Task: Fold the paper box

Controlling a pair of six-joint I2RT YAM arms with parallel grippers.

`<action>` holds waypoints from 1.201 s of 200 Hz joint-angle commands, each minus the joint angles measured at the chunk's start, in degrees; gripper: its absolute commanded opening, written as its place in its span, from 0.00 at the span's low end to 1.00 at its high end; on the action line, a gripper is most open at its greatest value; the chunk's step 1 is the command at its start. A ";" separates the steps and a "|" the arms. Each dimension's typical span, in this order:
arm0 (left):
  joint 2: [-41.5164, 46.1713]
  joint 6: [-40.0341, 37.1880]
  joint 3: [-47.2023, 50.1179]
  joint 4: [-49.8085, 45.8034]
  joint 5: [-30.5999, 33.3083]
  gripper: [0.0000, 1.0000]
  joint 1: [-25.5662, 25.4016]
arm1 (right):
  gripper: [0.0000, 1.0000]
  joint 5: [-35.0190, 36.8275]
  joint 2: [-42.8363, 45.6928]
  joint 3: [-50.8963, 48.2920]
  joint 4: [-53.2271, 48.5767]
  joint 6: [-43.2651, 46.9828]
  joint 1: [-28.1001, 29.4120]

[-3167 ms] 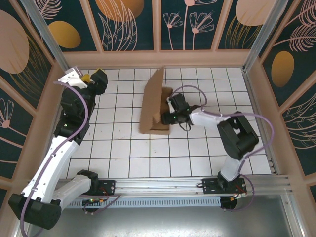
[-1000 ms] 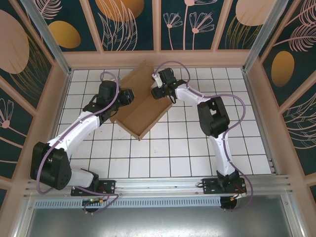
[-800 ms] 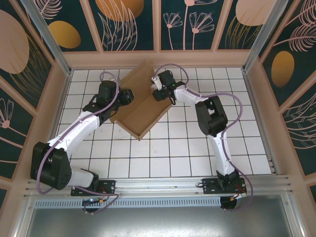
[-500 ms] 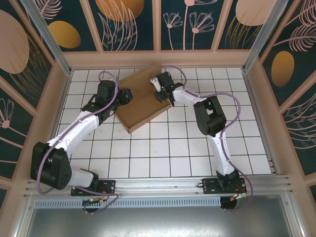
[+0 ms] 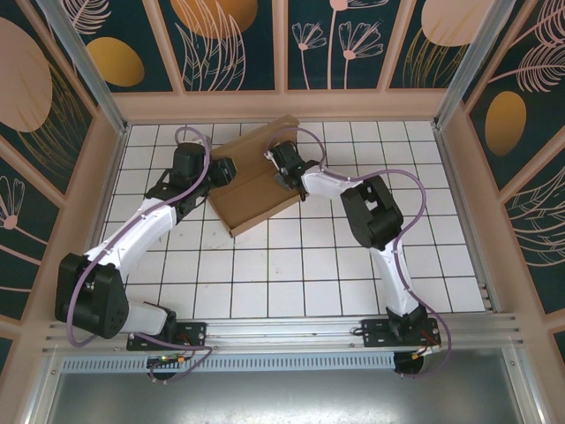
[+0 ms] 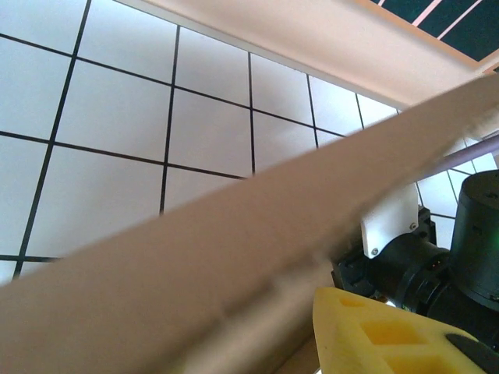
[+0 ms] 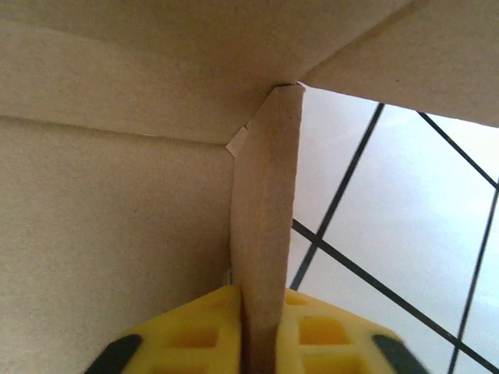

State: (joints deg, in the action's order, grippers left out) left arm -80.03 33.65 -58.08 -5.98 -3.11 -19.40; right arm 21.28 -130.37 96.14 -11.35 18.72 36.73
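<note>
The right end effector is clamped on an upright cardboard wall of the paper box, with a yellow finger pressed against each face of that wall. From above, the right end effector meets the box at its 3 o'clock side. The left end effector sits at the box's 9 o'clock edge. Its wrist camera shows one yellow finger just under a slanting cardboard edge, and I cannot tell whether it is gripping. The brown box, shallow and turned askew, rests on the white tiled desk, toward 11 o'clock from the desk's middle
</note>
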 commanded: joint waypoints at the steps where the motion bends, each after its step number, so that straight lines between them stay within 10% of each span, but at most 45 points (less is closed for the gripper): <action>1: -0.92 -0.69 -0.10 1.80 -0.93 0.45 0.36 | 0.24 1.29 0.79 -2.04 -7.54 -0.67 -1.12; 57: -1.45 -0.69 -0.10 2.24 -1.39 0.45 0.55 | 0.24 -16.27 4.49 -4.01 -8.66 -9.14 -5.09; 144: -2.94 -0.40 0.05 3.25 -2.63 0.47 0.94 | 0.14 7.49 4.05 -5.86 -15.37 -13.53 -3.22; 240: -8.69 -5.13 -5.01 3.71 -6.12 0.62 1.00 | 0.61 -20.06 39.24 -35.39 11.76 -26.60 -9.54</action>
State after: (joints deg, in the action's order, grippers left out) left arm -87.64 30.98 -59.13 -3.22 -8.60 -18.74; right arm 9.63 -101.32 66.17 -13.82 -5.08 30.26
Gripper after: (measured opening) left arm 0.606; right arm 0.582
